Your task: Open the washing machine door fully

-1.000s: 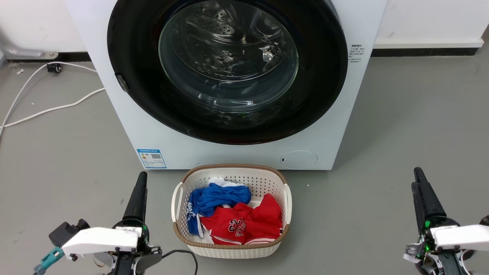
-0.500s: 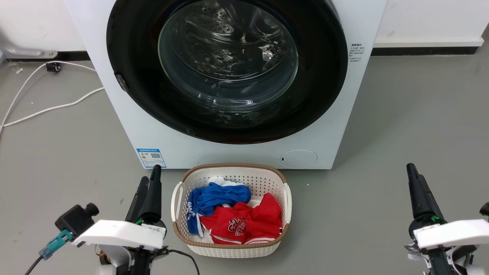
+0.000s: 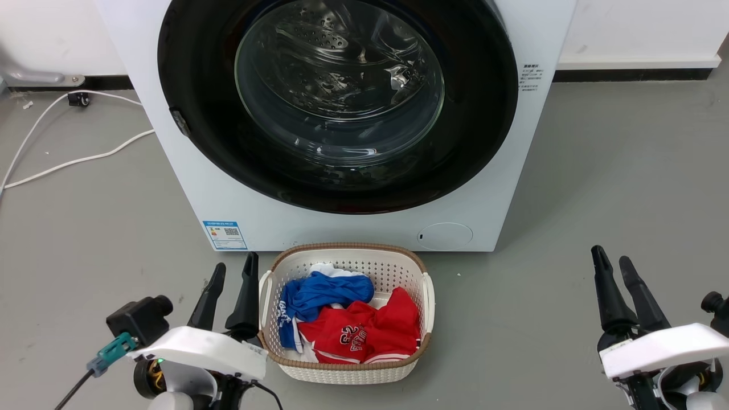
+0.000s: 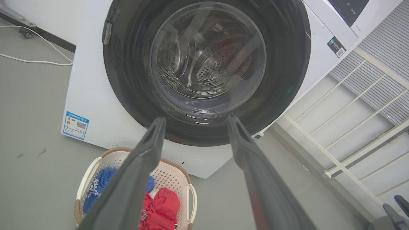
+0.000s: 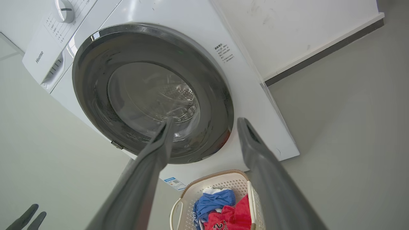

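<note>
Here we have the washing machine door (image 3: 339,85), and it's shut, its glossy black rim lying flat against the front of the white machine (image 3: 171,188); the clear glass bowl bulges at the centre, and through it we can make out the perforated drum (image 3: 319,40); a small grey catch (image 3: 180,122) sits on the rim's left edge.

Down at lower left in the head view, the left pincer (image 3: 234,263) stands apart, two dark fingers spread and nothing between them; it's just beside the left handle of the laundry basket (image 3: 347,251), and we cannot tell whether it touches; from its own wrist camera we see those fingers framing the door's lower rim, well short of it.

Over at lower right, the right pincer (image 3: 610,256) is apart too, holding nothing, above the grey floor (image 3: 598,188) and well clear of the basket; it too is well short of the door.

The basket sits on the floor right in front of the machine, below the door; inside we spot a red garment (image 3: 364,333) and a blue garment (image 3: 324,293) lying together; a round white flap (image 3: 445,236) marks the machine's lower right, a blue label (image 3: 225,235) its lower left; a white cable (image 3: 74,162) trails across the floor to the left.
</note>
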Controlling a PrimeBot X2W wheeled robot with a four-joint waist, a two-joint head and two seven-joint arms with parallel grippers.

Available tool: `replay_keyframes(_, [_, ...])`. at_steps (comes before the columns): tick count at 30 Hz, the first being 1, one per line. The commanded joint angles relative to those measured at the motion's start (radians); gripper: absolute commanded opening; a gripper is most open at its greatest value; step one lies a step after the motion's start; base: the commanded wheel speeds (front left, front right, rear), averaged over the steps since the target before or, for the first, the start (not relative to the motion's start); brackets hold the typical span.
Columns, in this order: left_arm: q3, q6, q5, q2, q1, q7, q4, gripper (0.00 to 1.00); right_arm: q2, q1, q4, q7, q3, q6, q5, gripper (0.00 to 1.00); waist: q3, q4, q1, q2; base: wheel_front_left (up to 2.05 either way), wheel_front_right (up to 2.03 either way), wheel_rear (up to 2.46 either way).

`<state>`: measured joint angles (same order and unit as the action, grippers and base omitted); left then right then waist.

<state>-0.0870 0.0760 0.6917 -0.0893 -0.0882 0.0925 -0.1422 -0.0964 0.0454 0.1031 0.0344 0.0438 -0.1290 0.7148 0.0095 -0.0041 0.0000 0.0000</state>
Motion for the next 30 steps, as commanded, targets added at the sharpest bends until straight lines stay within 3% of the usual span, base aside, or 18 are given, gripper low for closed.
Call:
replay_keyframes(1, [-0.010, -0.011, -0.039, -0.013, -0.027, 0.012, 0.009, 1.00, -0.007, 0.003, -0.020, -0.003, 0.000, -0.001, -0.040, 1.00, 0.000, 0.000, 0.0000, 0.0000, 0.00, 0.00, 0.00])
replay_keyframes(17, [-0.072, -0.074, -0.204, -0.057, -0.028, 0.055, -0.015, 1.00, 0.000, -0.017, -0.057, 0.001, -0.016, -0.002, -0.243, 1.00, -0.007, -0.006, 0.0000, 0.0000, 0.00, 0.00, 0.00])
replay_keyframes(30, [-0.096, -0.096, -0.323, -0.067, -0.031, 0.092, -0.046, 1.00, 0.003, -0.039, -0.078, 0.000, -0.011, -0.002, -0.398, 1.00, -0.014, -0.015, 0.0000, 0.0000, 0.00, 0.00, 0.00])
